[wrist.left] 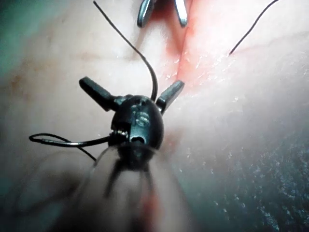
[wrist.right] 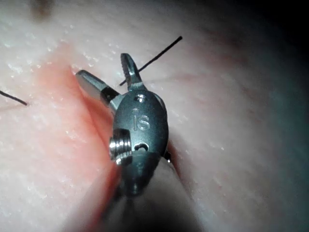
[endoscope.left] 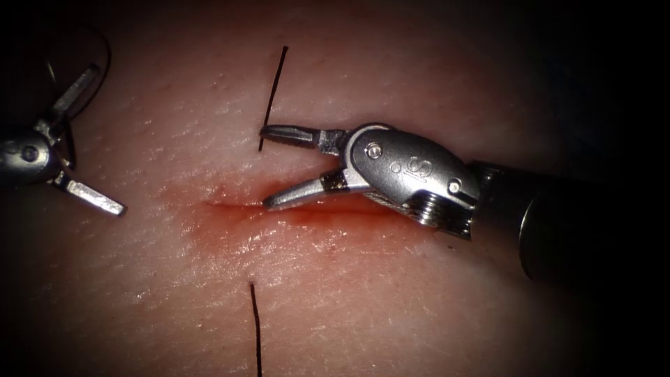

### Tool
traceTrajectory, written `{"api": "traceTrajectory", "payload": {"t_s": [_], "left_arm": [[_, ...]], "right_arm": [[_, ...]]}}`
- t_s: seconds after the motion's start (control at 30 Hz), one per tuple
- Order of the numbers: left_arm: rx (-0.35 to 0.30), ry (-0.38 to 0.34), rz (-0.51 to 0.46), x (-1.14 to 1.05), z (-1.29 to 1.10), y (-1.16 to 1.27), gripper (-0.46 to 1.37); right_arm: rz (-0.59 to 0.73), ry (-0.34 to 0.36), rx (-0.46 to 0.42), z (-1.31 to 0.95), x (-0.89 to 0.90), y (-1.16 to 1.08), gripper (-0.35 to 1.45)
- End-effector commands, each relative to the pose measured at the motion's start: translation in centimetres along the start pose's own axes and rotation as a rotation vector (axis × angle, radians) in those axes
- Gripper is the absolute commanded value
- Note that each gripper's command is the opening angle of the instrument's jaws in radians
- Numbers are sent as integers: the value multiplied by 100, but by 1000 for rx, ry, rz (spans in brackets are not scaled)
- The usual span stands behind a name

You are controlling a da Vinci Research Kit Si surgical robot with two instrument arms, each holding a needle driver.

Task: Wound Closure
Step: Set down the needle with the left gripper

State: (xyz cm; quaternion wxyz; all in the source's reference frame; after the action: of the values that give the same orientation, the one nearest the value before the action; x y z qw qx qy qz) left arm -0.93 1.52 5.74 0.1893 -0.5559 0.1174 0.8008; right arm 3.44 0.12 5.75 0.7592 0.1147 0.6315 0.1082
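Observation:
The cut [endoscope.left: 328,209] lies across the tissue [endoscope.left: 419,314], ringed by red fluid. Black thread [endoscope.left: 274,94] stands up from the tissue beyond the cut's left end, and another length [endoscope.left: 255,328] comes out on the near side. My right tool [endoscope.left: 265,167] hovers over that left end, open and holding nothing, its upper jaw tip beside the far thread [wrist.right: 154,58]. My left tool [endoscope.left: 108,138] waits well left of the cut, also open. Thread [wrist.left: 137,50] curves between its spread jaws, ungripped. A thin curved strand [wrist.left: 67,143] lies by its wrist; I cannot tell if it is the needle.
The right tool's dark shaft [endoscope.left: 558,223] covers the tissue to the right of the cut. Its open jaw tips [wrist.left: 161,24] also appear in the left wrist view, over the red band [wrist.left: 181,43].

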Motion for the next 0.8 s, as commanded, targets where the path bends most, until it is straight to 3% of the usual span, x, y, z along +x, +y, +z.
{"api": "traceTrajectory", "payload": {"t_s": [0.03, 0.4, 0.6, 0.8], "left_arm": [[12, 6, 16, 2, -1, -2, 135], [9, 1, 70, 18, -10, -2, 134], [8, -4, 77, 28, -16, 8, 123], [-91, -95, 99, 36, -27, 22, 135]], "right_arm": [[0, -1, 2, 0, 0, -1, 83], [-2, -2, 5, 4, 1, -2, 84], [-5, -1, 9, 5, 0, -4, 85], [-5, -3, 13, 5, 0, -4, 86]]}}
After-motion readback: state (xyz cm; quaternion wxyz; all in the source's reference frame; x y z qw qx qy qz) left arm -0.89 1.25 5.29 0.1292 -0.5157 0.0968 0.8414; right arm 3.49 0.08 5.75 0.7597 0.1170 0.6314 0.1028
